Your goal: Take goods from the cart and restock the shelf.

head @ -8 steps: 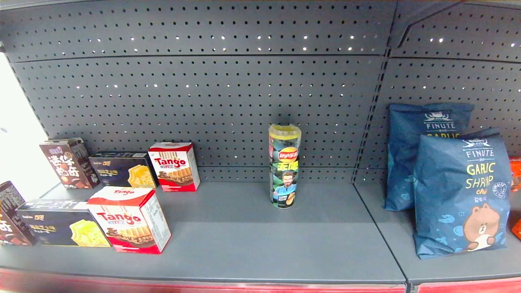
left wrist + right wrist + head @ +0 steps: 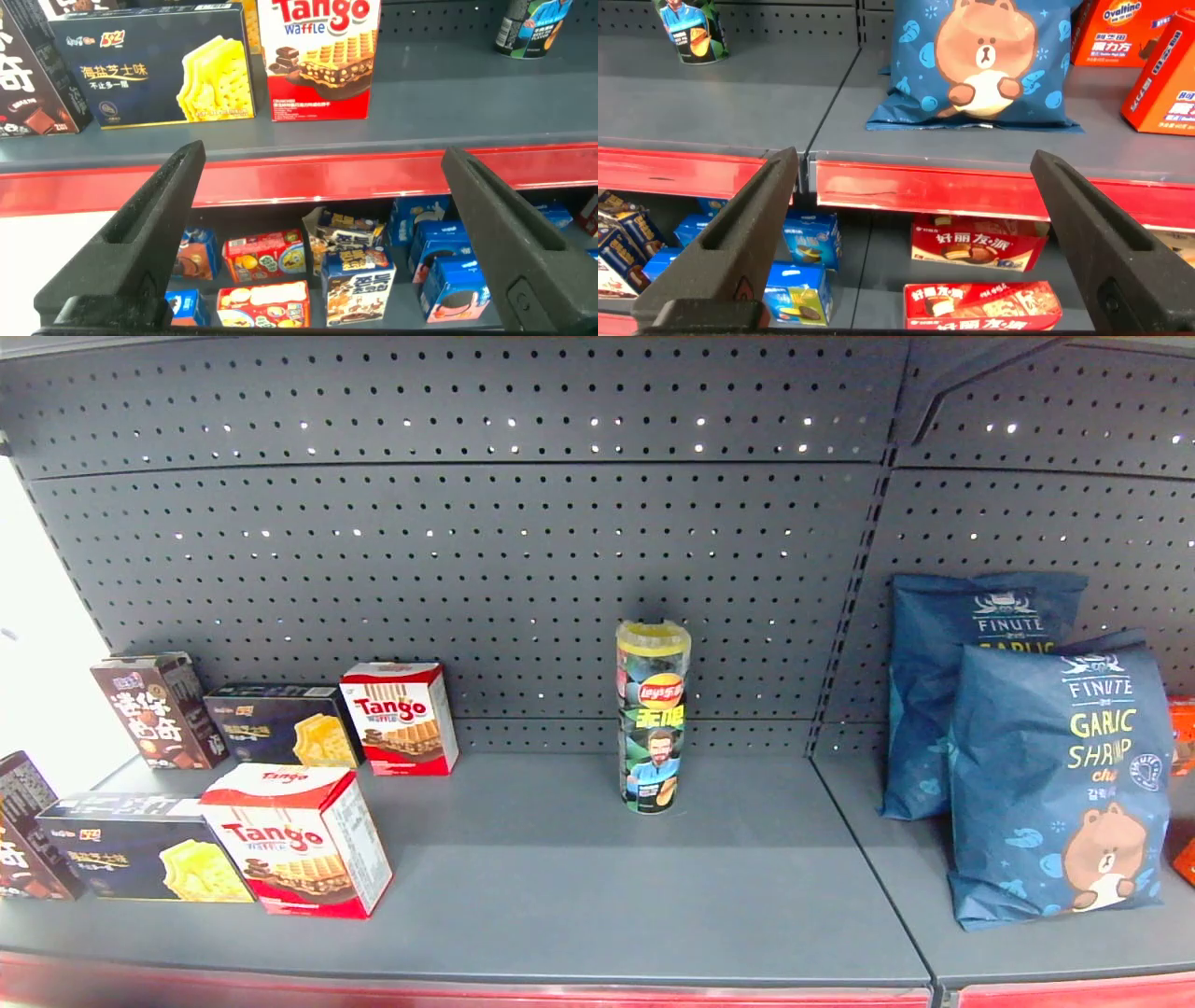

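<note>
Entry, both arms. My left gripper (image 2: 318,247): jaws spread wide, nothing between the pads. My right gripper (image 2: 920,247): same, jaws wide apart and empty.

Both sets of jaws sit in front of the shelf (image 2: 560,887) and lower than its grey deck. The red front edge (image 2: 308,173) runs across the gap between my left fingers, and it crosses the right gap too.

Beyond my left jaws, on the deck, a red-and-white wafer box (image 2: 322,56) stands straight ahead of the gap. A dark biscuit box (image 2: 154,65) stands just beside it, ahead of my left-hand finger.

The chip can (image 2: 653,717) stands upright at the back of the deck, near the perforated back panel (image 2: 467,579). It is well apart from the boxes. It lies farther in than either pair of jaws, off to the right of my left jaws and off to the left of my right jaws.

Beyond my right jaws, a blue snack bag (image 2: 976,61) with a bear on it stands ahead of the gap, near the front edge. Orange boxes (image 2: 1106,33) stand ahead of my right-hand finger.

Lower tier, seen through the gaps: small packets (image 2: 360,280) between the left fingers, red boxes (image 2: 980,247) and blue packs (image 2: 808,243) between the right.
</note>
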Available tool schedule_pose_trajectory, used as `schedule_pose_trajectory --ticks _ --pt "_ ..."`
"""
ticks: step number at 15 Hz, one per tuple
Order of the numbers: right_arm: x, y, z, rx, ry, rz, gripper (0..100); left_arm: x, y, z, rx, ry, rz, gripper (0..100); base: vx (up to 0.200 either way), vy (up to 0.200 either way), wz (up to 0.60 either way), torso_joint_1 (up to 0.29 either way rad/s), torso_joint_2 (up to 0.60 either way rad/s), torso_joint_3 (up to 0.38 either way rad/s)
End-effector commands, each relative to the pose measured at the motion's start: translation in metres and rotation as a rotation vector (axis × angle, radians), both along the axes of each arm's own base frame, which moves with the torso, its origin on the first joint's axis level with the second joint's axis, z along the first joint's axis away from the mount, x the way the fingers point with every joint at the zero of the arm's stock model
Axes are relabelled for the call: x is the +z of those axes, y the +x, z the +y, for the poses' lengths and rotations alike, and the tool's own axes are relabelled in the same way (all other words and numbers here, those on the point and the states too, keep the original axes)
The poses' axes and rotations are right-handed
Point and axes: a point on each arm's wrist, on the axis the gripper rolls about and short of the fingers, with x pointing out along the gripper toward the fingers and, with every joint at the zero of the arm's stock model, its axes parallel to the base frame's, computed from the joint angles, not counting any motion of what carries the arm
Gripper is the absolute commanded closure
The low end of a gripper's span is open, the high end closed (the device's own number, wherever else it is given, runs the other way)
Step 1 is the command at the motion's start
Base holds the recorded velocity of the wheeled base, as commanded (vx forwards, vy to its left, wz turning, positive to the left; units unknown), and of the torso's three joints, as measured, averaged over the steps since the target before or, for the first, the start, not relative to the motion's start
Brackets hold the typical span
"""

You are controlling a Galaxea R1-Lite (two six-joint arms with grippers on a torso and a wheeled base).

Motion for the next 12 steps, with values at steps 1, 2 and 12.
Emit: schedule_pose_trajectory --ticks 1,2,12 --pt "0.0 0.0 0.0 0.001 -0.001 0.001 0 0.0 0.0 0.0 0.0 0.0 0.0 0 0.0 0.0 0.0 0.0 0.0 0.0" --pt "0.0 0.0 0.0 0.001 -0.001 0.001 0 0.0004 -0.0001 0.0 0.0 0.0 -0.002 0 0.0 0.0 0.0 0.0 0.0 0.0" --pt "0.0001 0.0 0.0 0.001 0.0 -0.001 0 0.0004 -0.0001 0.0 0.0 0.0 -0.002 0 0.0 0.0 0.54 0.005 0.0 0.001"
